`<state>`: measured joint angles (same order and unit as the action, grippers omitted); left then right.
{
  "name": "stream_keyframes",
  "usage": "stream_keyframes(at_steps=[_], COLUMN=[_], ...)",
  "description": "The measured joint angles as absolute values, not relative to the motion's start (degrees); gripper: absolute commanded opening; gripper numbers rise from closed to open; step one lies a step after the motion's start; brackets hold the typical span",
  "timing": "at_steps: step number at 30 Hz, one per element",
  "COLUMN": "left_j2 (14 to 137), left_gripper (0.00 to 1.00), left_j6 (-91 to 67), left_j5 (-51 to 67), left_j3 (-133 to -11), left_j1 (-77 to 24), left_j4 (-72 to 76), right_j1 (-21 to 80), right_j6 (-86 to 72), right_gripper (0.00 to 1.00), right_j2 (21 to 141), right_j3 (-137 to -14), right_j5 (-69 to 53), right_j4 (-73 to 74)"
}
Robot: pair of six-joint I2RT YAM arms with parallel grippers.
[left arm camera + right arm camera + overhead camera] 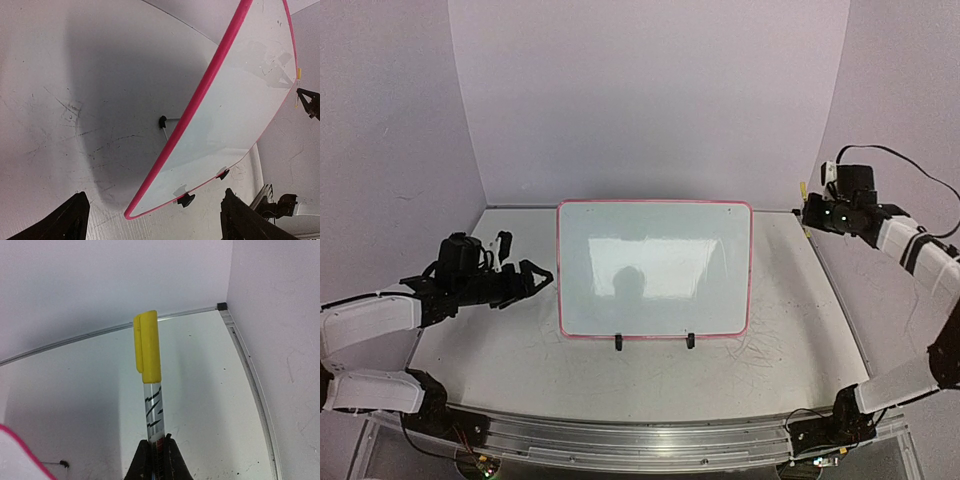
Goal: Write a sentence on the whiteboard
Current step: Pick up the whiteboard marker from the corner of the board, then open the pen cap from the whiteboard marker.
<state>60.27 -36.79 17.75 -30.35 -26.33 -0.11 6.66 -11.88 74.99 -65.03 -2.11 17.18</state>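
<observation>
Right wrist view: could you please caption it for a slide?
Right fingers pinch a capped yellow marker over the table.

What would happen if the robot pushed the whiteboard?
The whiteboard would probably tip or slide, since it stands on two small black feet and a thin wire prop behind. It looks thin and flat, so likely light yet stiff. Its glossy face may be slippery.

No words or numbers can be read. The clear pen with a yellow cap (151,375) has black marks on its side, too blurry to read.
</observation>
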Motion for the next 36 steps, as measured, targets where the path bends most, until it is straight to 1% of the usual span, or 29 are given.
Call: stream_keyframes(at_steps=[2,4,7,9,11,15,20,23,28,32,36], left_j2=[60.33,60.32,61.35,63.55,66.91,72.31,74.89,75.9,77.56,78.87,79.09], left_gripper=[0.92,0.88,0.87,0.87,0.88,0.89,0.86,0.81,0.62,0.44,0.28], left_j6=[-35.96,-35.9,-35.99,-35.89,-35.95,-37.41,-40.33,-41.38,-42.7,-43.35,-43.39], left_j5=[17.31,17.37,19.79,21.19,23.78,29.08,32.97,34.52,36.43,37.27,37.41], left_j3=[-32.7,-35.8,-41.56,-45.7,-50.09,-54.52,-55.88,-57.31,-58.8,-58.93,-58.94], left_j1=[-26.3,-26.3,-27.0,-30.46,-36.13,-44.72,-47.57,-47.99,-48.77,-49.42,-49.56], left_j4=[-1.55,-2.64,-3.06,-2.82,-1.53,2.62,5.12,5.98,7.24,7.52,7.57], right_j1=[7.6,10.56,19.45,25.91,31.97,39.89,46.02,47.51,48.09,48.19,48.21], right_j6=[-11.39,-10.6,-8.93,-7.77,-6.55,-4.27,-1.37,-0.09,1.22,1.79,2.06], right_gripper=[0.0,0.0,0.0,0.0,0.0,0.0,0.0,0.0,0.0,0.0,0.0], right_j2=[69.61,65.71,63.26,63.83,65.5,70.22,75.19,76.54,76.91,76.95,77.08], right_j3=[-63.73,-63.63,-64.38,-64.56,-64.58,-64.64,-65.28,-65.96,-66.36,-66.37,-66.37], right_j5=[-6.35,-11.4,-19.96,-24.86,-29.04,-33.6,-36.03,-36.83,-37.45,-37.58,-37.57], right_j4=[17.78,17.66,17.03,16.45,16.29,16.35,16.82,16.92,16.85,16.86,16.88])
